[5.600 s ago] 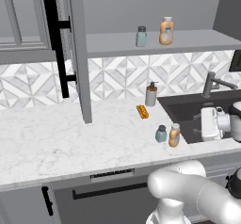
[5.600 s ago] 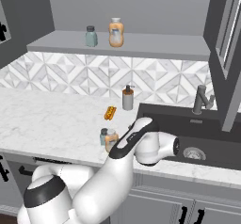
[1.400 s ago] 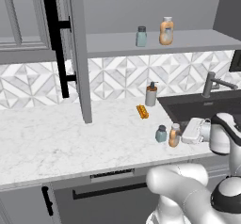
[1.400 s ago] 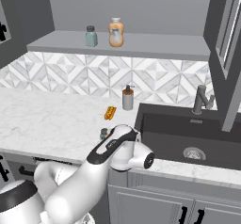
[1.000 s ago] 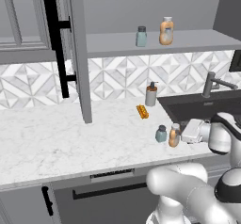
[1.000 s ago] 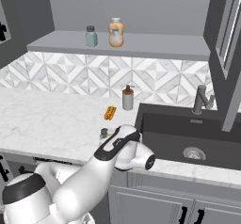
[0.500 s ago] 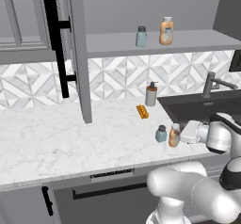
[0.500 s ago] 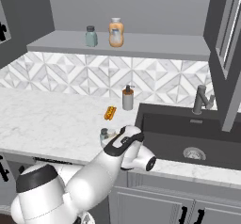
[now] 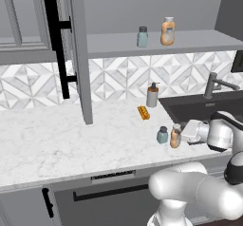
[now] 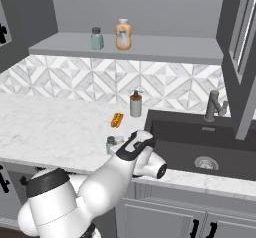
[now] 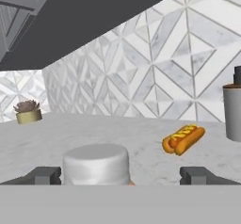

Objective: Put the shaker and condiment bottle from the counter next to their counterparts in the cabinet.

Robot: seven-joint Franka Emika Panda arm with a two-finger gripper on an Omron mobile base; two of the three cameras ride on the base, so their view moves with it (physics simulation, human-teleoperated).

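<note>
Hand view: condiment bottle (image 11: 96, 164) cap sits between the fingertips; gripper (image 11: 121, 175) spread wide, not clasping it.

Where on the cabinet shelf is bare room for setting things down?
Shelf is bare right of the condiment bottle and left of the shaker; the gap between them is narrow.
</note>
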